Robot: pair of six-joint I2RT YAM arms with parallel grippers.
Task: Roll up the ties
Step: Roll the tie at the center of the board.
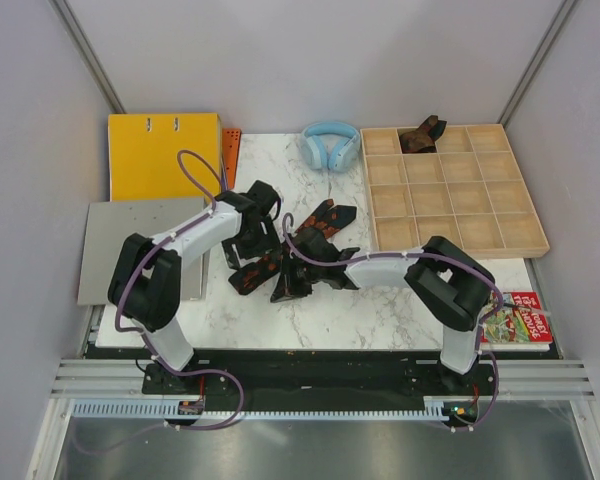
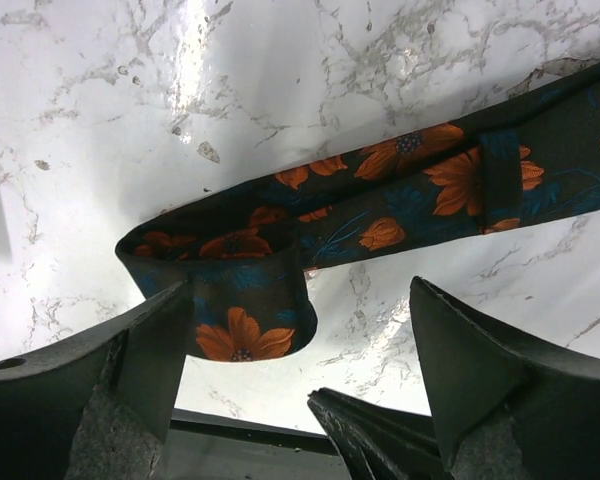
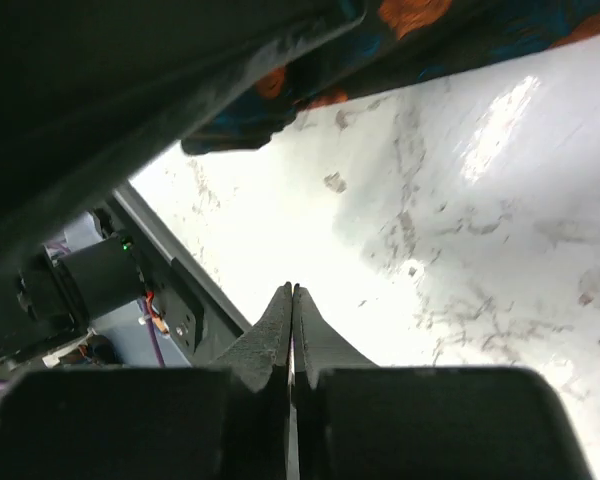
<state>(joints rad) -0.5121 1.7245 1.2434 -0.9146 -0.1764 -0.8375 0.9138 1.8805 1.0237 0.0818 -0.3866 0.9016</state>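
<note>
1. The patterned tie, black with orange flowers, lies unrolled on the counter, near its middle.
2. Its long axis runs diagonally, from the near left to the far right, and the broad end points toward the tray.
3. In the left wrist view the tie slants up to the right, and its lower-left end is folded back on itself.
4. The left claw hangs over the near-left stretch, fingers spread wide with the folded end between them; it grips nothing.
5. The right claw sits low beside the tie, fingers pressed together with nothing between them.
6. The brown tie sits bunched in a top-row cell of the tray, second from the left.
7. Headphones rest at the counter's far edge, just left of the tray.
8. The counter is white marble.
9. To its left are a yellow binder and a grey board; a book lies at the near right.
10. Pale walls close in three sides.
</note>
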